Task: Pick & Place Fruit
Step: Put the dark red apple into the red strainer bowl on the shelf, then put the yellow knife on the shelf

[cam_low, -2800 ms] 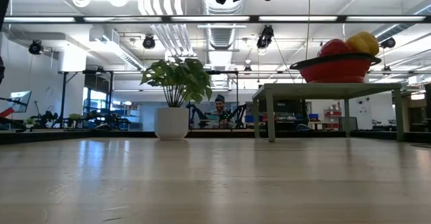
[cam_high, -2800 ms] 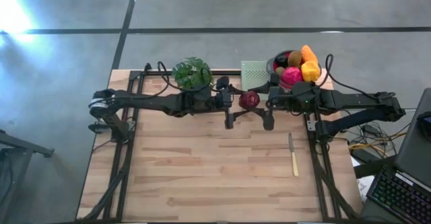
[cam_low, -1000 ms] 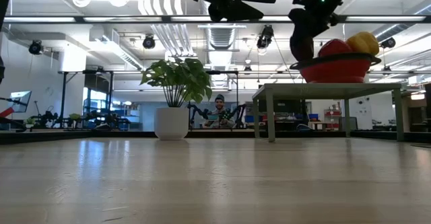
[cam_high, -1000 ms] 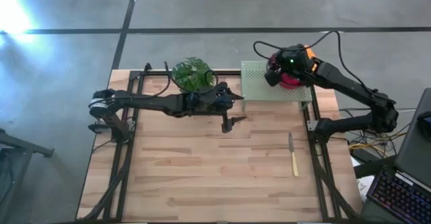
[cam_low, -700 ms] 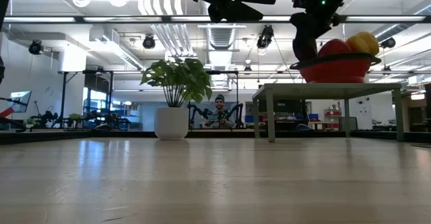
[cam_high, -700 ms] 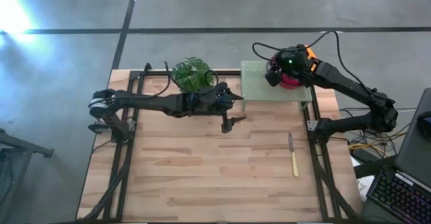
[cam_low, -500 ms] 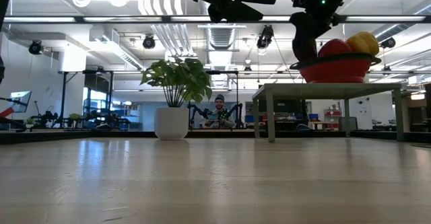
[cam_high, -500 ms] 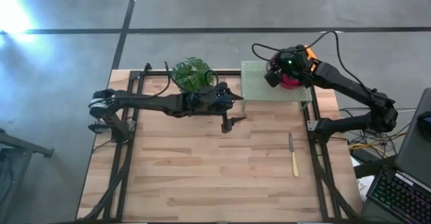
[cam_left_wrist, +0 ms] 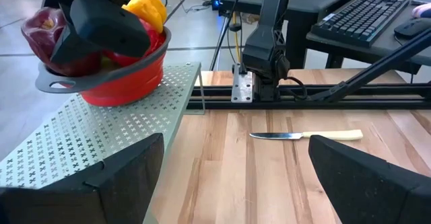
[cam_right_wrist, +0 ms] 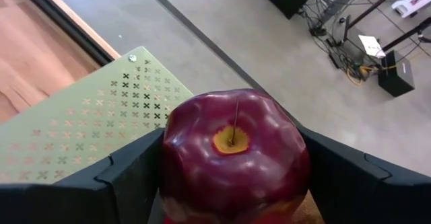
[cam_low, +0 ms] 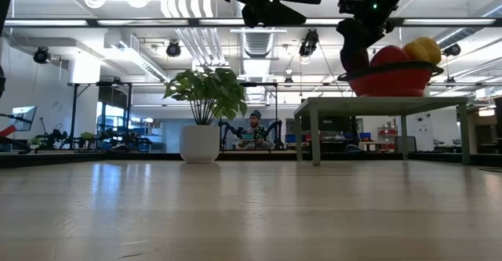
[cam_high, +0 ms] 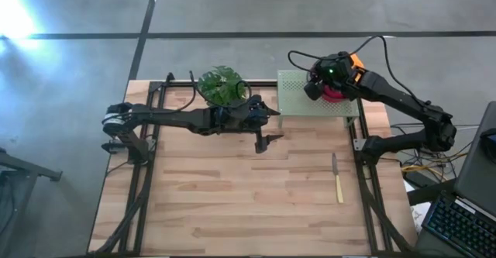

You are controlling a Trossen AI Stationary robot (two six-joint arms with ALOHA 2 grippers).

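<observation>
A maroon apple (cam_right_wrist: 232,157) sits between the fingers of my right gripper (cam_right_wrist: 236,180), over the left side of a red bowl (cam_left_wrist: 124,72) of fruit. A yellow fruit (cam_left_wrist: 145,2) and a red one (cam_low: 388,55) lie in the bowl. The bowl stands on a green perforated stand (cam_high: 306,103) at the table's far right. In the high view my right gripper (cam_high: 325,76) covers most of the bowl. My left gripper (cam_high: 269,124) hangs open above the table's far middle with nothing between its fingers. My right gripper pinches the maroon apple by two opposite sides (cam_right_wrist: 172,170) between its two fingers. The fingers slant down from above. The apple's stem dimple (cam_right_wrist: 231,140) faces back toward the wrist. Its lower part is level with the bowl's rim (cam_left_wrist: 60,83); whether it rests there I cannot tell.
A potted green plant (cam_high: 222,85) stands at the far edge beside my left arm. A knife with a pale handle (cam_high: 337,178) lies on the wood right of centre. The near half of the table is bare wood. A person sits far off in the room.
A few seconds ago the apple hung between both grippers over the table's far middle. My right gripper has carried it toward the far right edge, over the bowl. In the last second it has barely moved. My left gripper has stayed open in place.
</observation>
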